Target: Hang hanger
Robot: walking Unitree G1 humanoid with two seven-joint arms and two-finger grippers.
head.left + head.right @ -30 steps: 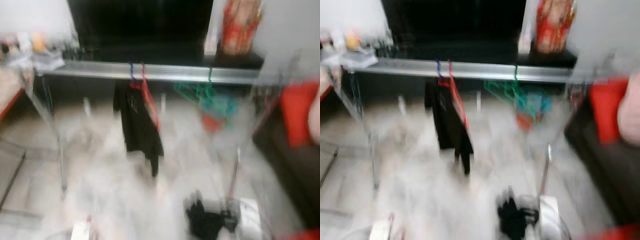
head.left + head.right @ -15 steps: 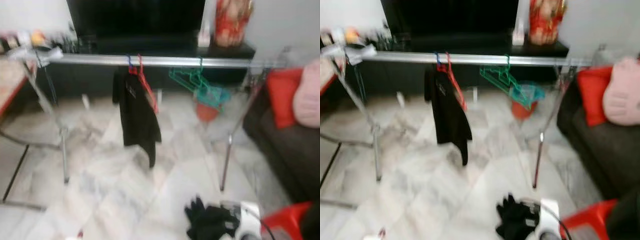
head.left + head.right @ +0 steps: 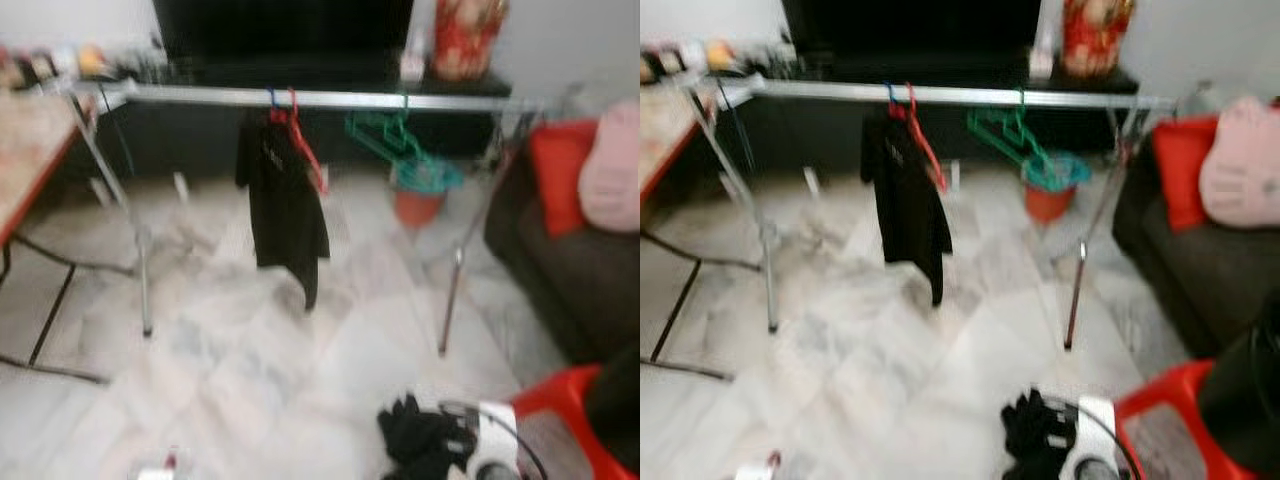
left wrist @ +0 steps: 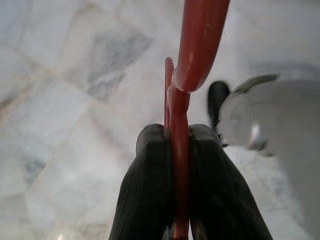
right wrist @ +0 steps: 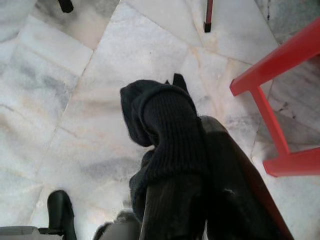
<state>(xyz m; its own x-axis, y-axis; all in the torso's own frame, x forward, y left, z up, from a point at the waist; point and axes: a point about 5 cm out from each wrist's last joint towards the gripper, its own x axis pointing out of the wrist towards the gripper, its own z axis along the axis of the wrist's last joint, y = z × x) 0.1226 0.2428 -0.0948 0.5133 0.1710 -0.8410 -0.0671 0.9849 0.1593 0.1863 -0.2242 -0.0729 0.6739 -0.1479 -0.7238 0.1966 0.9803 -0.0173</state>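
In the left wrist view my left gripper (image 4: pixel 179 132) is shut on a red plastic hanger (image 4: pixel 192 45), low over the marble floor. In the right wrist view my right gripper (image 5: pixel 202 150) is shut on a black knit garment (image 5: pixel 162 120), which also bunches at the bottom of the eye view as the dark garment (image 3: pixel 415 440). Ahead stands a clothes rack with a silver rail (image 3: pixel 340 97). On the rail hang a black shirt (image 3: pixel 285 215), a red hanger (image 3: pixel 305 155) and green hangers (image 3: pixel 385 135).
A wooden table (image 3: pixel 30 150) with black legs is on the left. On the right is a dark sofa (image 3: pixel 560 290) with a red cushion (image 3: pixel 555 175) and a pink one. A red stool (image 3: pixel 570 420) is close at lower right. An orange bucket (image 3: pixel 415 205) sits behind the rack.
The camera has shifted and the blur has eased; the rack now looks a little farther off, and the red stool has come into view at lower right. Both grips look unchanged.
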